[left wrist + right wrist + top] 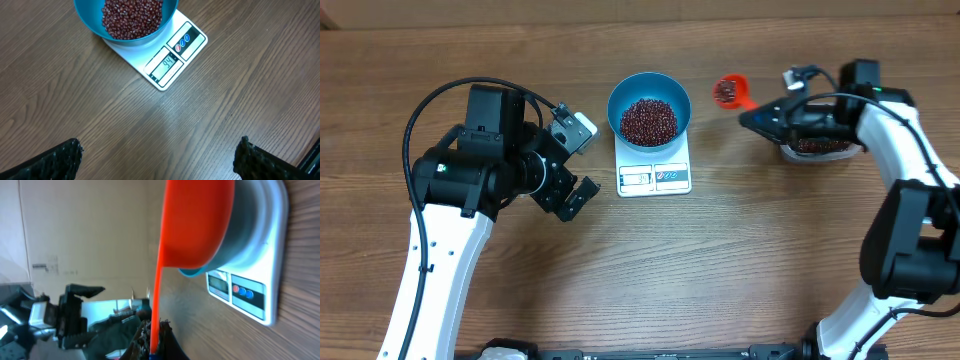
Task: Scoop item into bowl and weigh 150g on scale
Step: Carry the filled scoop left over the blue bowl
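The blue bowl (649, 108) stands on the white scale (655, 177) and holds a heap of dark red-brown beans (648, 120). In the left wrist view the bowl (90, 20), beans (132, 17) and scale (176, 59) lie ahead of my left gripper (157, 162) (580, 160), which is open and empty just left of the scale. My right gripper (763, 116) is shut on the handle of an orange scoop (728, 91) carrying beans, hovering right of the bowl. In the right wrist view the scoop (197, 220) hangs beside the bowl (250, 220) and the scale (260, 280), its thin handle clamped in the gripper (154, 347).
A clear plastic tub (817, 148) with more beans sits at the right, partly under my right arm. The rest is bare wooden tabletop (720, 260).
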{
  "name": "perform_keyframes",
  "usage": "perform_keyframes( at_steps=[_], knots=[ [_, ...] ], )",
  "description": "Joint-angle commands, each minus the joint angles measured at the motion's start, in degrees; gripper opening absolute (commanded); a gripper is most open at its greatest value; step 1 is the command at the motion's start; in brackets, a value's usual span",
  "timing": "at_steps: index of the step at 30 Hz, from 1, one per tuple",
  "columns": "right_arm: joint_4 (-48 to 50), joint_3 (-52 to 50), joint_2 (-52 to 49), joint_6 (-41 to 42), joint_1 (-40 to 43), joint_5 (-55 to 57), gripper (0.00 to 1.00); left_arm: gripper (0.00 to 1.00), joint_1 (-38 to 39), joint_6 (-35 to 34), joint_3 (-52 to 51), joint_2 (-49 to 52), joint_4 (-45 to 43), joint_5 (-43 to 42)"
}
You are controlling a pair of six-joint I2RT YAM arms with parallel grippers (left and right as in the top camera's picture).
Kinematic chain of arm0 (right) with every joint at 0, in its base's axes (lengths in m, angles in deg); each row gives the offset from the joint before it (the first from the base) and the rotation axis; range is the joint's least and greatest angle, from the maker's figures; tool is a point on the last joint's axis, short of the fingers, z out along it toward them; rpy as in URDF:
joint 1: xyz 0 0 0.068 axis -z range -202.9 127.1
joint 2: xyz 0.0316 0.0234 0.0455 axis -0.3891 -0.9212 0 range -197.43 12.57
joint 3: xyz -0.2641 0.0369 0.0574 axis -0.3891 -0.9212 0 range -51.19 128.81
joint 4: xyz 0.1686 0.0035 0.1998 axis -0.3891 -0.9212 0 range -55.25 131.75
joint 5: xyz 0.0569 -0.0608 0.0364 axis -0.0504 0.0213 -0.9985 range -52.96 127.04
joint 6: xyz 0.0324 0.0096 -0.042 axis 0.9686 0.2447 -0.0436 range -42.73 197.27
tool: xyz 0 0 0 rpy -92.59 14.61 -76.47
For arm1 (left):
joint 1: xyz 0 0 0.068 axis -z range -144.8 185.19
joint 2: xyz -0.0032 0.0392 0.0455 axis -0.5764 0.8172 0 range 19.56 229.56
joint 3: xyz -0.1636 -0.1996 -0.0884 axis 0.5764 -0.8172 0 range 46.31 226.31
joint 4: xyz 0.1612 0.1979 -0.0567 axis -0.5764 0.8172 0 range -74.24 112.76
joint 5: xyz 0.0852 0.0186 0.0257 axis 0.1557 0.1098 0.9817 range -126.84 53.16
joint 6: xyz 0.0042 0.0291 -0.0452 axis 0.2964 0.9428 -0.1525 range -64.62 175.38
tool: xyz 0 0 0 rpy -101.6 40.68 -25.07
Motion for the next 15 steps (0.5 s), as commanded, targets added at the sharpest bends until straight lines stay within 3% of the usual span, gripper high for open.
perform_keyframes(
  at_steps=[1, 10, 15],
  knots=[
    [5.0, 1.8, -0.2, 6.5, -3.9, -1.3, 0.04, 1.00, 0.0, 1.3, 0.9, 0.4, 0.0, -0.8],
    [20.1, 1.8, -0.2, 6.3, -12.6, 6.6, 0.04, 1.00, 0.0, 1.3, 0.9, 0.4, 0.0, -0.8],
    [21.7, 1.8, -0.2, -0.2, -15.6, 16.8, 0.04, 1.00, 0.0, 1.3, 0.9, 0.4, 0.0, -0.8]
  ],
)
